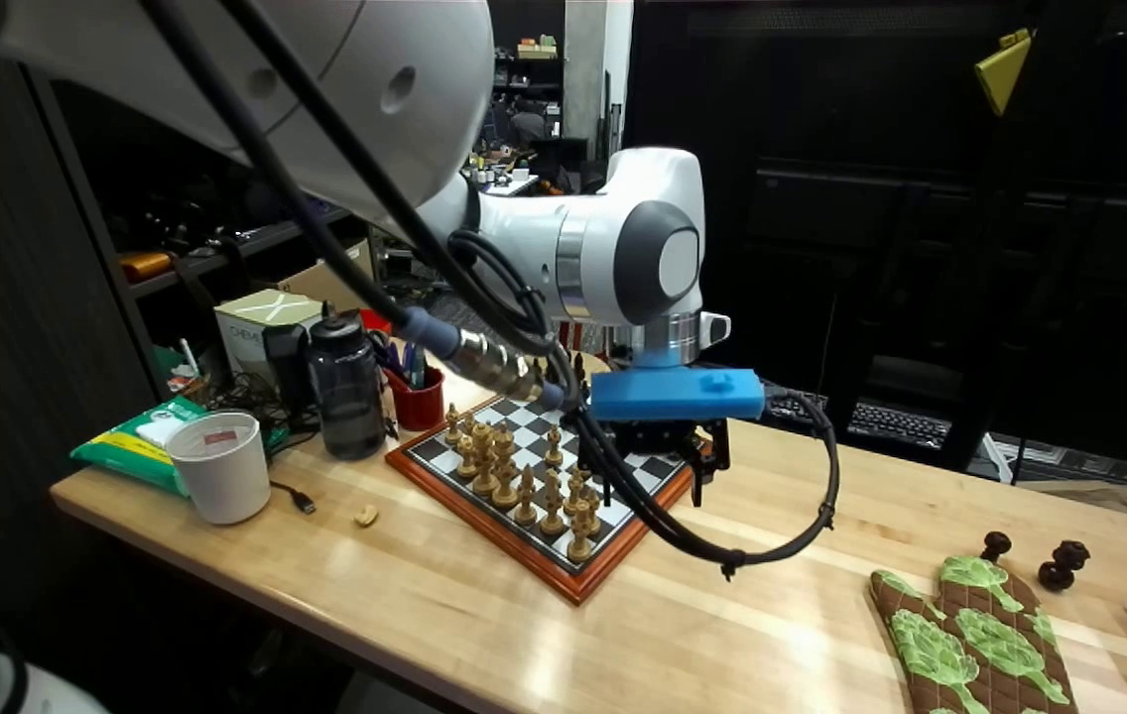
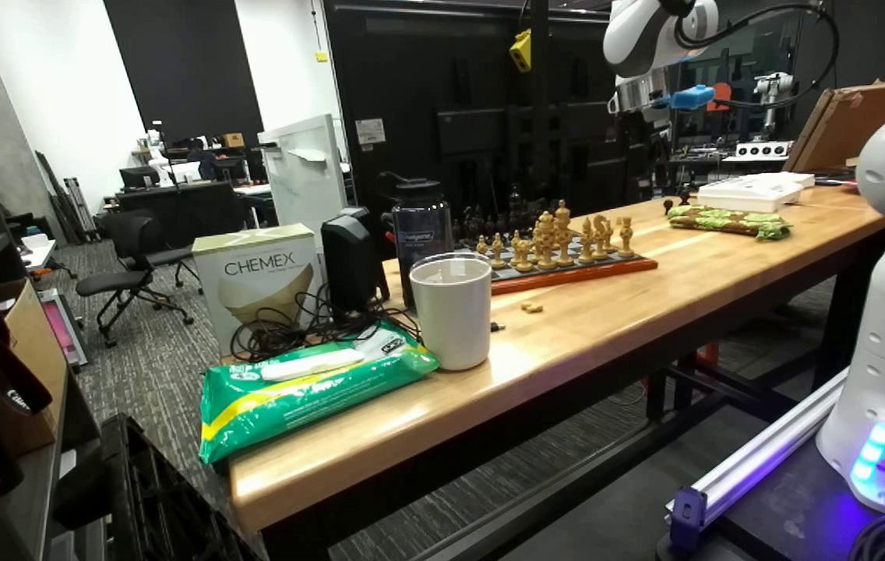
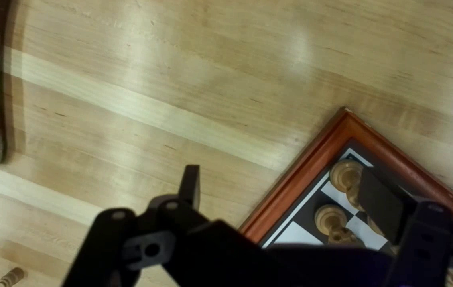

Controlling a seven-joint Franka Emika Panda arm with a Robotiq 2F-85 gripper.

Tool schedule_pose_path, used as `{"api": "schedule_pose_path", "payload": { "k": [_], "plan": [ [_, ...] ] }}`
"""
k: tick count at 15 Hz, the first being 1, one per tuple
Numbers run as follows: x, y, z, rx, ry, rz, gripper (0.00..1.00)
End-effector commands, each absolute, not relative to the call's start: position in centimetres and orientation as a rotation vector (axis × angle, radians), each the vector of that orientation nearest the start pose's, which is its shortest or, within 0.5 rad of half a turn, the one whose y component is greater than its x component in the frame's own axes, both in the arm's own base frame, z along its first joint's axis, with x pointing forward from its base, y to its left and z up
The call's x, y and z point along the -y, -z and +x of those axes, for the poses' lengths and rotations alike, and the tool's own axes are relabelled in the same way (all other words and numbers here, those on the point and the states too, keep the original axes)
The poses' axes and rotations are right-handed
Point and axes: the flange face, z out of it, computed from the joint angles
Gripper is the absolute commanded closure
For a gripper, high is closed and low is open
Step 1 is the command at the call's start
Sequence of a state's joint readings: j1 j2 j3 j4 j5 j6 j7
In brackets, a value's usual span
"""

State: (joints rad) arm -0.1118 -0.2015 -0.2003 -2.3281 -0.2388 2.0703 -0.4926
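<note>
The black, angular pincer hangs spread wide above the surface, near a corner of the chessboard, a smooth checkered square edged in reddish wood. Tan, knobbed pieces stand on it. The surface is glossy, striped wood. Farther off are a quilted, leaf-printed mitt, then a straight-sided white cup and a green plastic packet

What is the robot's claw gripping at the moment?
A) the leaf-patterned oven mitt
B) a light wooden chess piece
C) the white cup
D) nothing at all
D: in the wrist view the gripper stands open, its fingers well apart, with wooden tabletop and the rim of the chessboard showing through the gap.
</note>
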Motion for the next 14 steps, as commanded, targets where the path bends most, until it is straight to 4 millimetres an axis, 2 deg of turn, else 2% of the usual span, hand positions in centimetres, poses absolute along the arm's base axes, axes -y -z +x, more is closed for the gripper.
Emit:
{"api": "schedule_pose_path", "payload": {
  "k": [1, 5, 11, 14],
  "plan": [
    [15.1, -39.7, 42.3, 0.543, -0.138, -3.219, 0.0],
    [12.5, -38.6, 41.8, 0.54, -0.099, -3.208, 0.0],
    [5.4, -39.9, 41.8, 0.486, 0.03, -3.174, 0.0],
    [3.4, -40.3, 42.0, 0.401, 0.08, -3.149, 0.0]
  ]
}}
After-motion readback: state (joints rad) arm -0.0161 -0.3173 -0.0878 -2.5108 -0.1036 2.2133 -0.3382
